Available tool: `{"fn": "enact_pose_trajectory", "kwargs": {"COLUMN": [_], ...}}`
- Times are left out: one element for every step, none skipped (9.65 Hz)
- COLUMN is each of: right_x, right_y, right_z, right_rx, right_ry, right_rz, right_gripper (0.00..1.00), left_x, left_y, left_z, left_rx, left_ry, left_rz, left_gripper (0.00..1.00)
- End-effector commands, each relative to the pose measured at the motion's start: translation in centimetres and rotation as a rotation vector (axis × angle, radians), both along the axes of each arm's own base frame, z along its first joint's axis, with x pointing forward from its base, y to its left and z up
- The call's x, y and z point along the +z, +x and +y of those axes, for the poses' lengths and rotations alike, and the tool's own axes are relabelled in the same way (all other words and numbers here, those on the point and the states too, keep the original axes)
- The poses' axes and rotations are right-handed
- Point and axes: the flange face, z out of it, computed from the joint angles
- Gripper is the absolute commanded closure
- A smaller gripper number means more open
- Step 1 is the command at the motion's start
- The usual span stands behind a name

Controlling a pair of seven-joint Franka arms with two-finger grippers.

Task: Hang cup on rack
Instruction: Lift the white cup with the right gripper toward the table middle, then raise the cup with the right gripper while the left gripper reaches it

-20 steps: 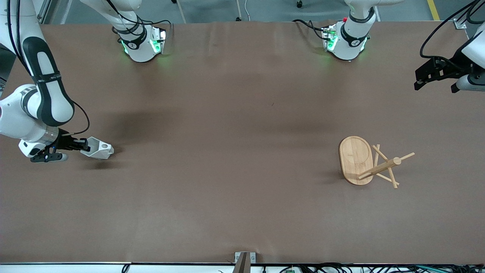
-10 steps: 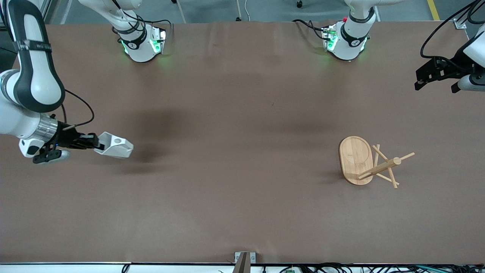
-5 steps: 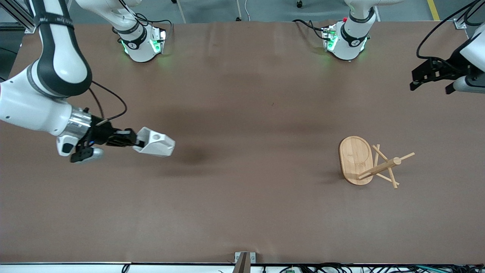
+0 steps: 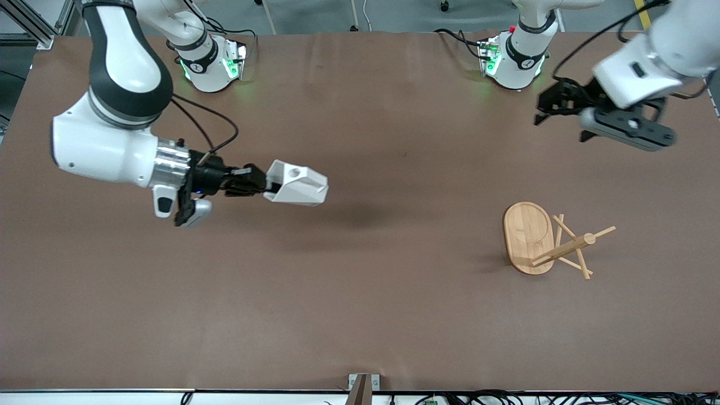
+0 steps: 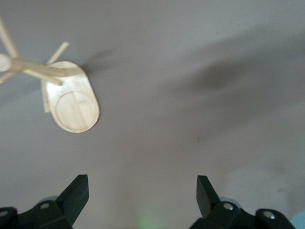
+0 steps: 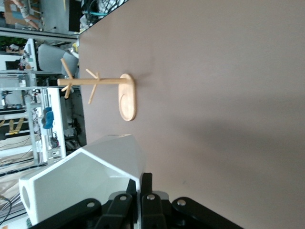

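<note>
The cup (image 4: 296, 184) is white and faceted, and it hangs on its side in the air over the table's middle, on the right arm's half. My right gripper (image 4: 264, 185) is shut on its wall; in the right wrist view the fingers (image 6: 143, 179) pinch the cup (image 6: 81, 183) at its edge. The wooden rack (image 4: 562, 247) stands upright on its oval base (image 4: 527, 236) toward the left arm's end, with nothing on its pegs. My left gripper (image 4: 543, 107) hovers open and holds nothing, over the table between its own base and the rack (image 5: 28, 69); its fingertips (image 5: 143, 183) stand wide apart.
Brown table top (image 4: 394, 292) stretches between the cup and the rack. The two arm bases (image 4: 211, 64) (image 4: 514, 59) stand along the table's edge farthest from the front camera. A small metal bracket (image 4: 363, 382) sits at the nearest edge.
My right gripper has lifted the cup off the table and carried it toward the middle. My left arm has swung in from the table's end, over the table.
</note>
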Motion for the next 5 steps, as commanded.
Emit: {"fn": "enact_pose_trajectory", "kwargs": {"right_x": [-0.3,-0.7,-0.9,-1.0,-1.0], "right_y": [-0.8,-1.3,-1.8,-2.3,-2.8], "right_z": [3.1,4.3,5.3,6.3,7.1], "right_rx": [0.033,0.053,0.069,0.086,0.1], "right_ry": [0.028,0.027,0.025,0.025,0.028], "right_rz": [0.027,0.035,0.041,0.045,0.047], "right_gripper": [0.99,0.99,1.0,1.0,1.0], "left_x": [-0.9,-0.5,-0.5,-0.9,-2.0], "left_y": [-1.1,-2.0,-3.0,-3.9,-4.3], "left_z": [-5.2,-8.0,-10.7,-13.1,-15.0], "left_rx": [-0.148,-0.21,-0.288,-0.368,-0.461], "left_ry": [-0.016,-0.032,-0.045,-0.058,-0.074], "left_rz": [-0.028,-0.068,-0.105,-0.143,-0.186], "left_gripper": [0.0,0.0,0.0,0.0,0.0]}}
